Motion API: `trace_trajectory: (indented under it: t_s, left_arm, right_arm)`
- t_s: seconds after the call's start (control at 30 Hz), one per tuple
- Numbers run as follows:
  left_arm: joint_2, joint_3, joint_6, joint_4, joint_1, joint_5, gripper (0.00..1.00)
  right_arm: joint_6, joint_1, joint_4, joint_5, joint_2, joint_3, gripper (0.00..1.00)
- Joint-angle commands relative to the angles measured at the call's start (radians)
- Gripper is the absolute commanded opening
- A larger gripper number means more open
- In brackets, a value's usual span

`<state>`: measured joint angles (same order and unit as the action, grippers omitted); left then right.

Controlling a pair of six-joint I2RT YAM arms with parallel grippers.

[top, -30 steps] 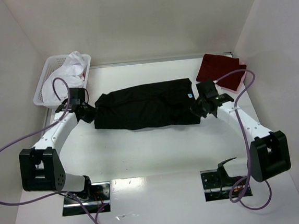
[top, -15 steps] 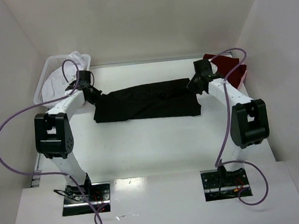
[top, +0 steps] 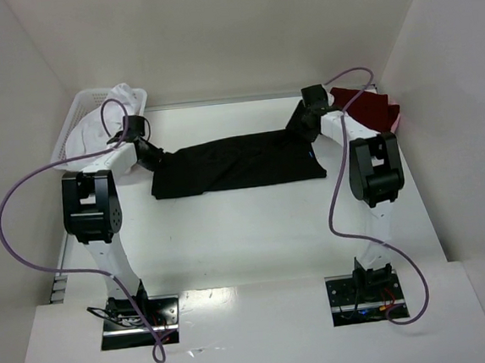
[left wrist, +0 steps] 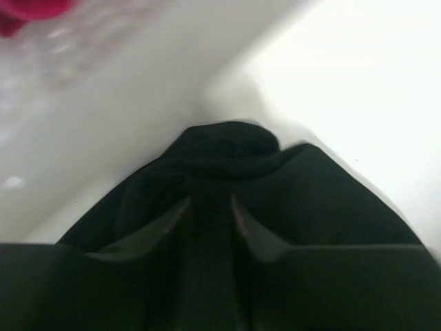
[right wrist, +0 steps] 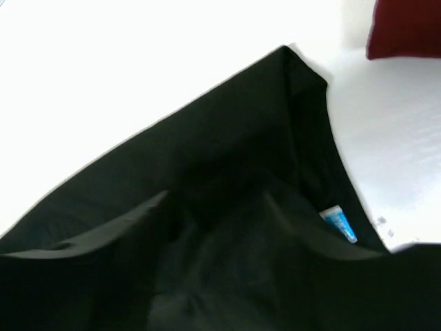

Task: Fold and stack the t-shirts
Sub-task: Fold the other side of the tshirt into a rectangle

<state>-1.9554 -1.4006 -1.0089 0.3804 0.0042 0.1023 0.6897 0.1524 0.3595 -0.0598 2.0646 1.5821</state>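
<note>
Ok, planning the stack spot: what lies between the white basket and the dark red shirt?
The black t-shirt, with the left gripper and right gripper at its ends, in the top view.

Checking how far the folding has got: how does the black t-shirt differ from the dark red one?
The black t-shirt lies stretched as a long band across the table; the dark red t-shirt sits as a compact folded pile at the far right corner. The black t-shirt shows a small blue neck label; none shows on the dark red t-shirt. Both are plain cloth resting on the table.
</note>
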Motion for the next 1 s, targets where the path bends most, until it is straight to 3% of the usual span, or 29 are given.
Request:
trace_trajectory:
  t_s: [0.0,0.17,0.37,0.4,0.5,0.6,0.7,0.8,0.97]
  left_arm:
    - [-0.013,-0.044,0.039,-0.059,0.008,-0.048,0.49]
    - [0.026,-0.105,0.133,-0.114,-0.006,-0.094,0.81]
    - [0.082,-0.097,0.254,-0.261,-0.016,-0.355,0.99]
    - [0.082,-0.097,0.328,-0.304,-0.016,-0.461,1.0]
    - [0.068,-0.122,0.476,-0.308,-0.022,-0.59,1.0]
    - [0.005,-0.244,0.775,-0.125,-0.039,-0.659,1.0]
    - [-0.031,-0.314,1.06,0.033,-0.076,-0.636,1.0]
    - [-0.031,-0.273,1.259,0.063,-0.125,-0.525,1.0]
    - [-0.079,-0.233,1.411,0.098,-0.142,-0.498,1.0]
  right_arm:
    - [-0.041,-0.008,-0.005,-0.04,0.027,0.082,0.72]
    - [-0.071,-0.008,-0.037,-0.072,-0.042,0.104,0.86]
    - [-0.091,-0.008,-0.027,-0.035,-0.123,0.122,0.91]
    - [-0.083,-0.008,-0.033,-0.02,-0.155,0.095,0.93]
    - [-0.061,-0.008,-0.055,0.025,-0.223,0.024,0.96]
    - [-0.039,-0.008,-0.068,0.067,-0.274,-0.069,0.98]
    - [0.0,-0.008,-0.068,0.08,-0.323,-0.157,0.98]
    - [0.028,-0.008,-0.068,0.095,-0.373,-0.235,0.98]
    - [0.083,-0.008,-0.068,0.095,-0.443,-0.336,1.0]
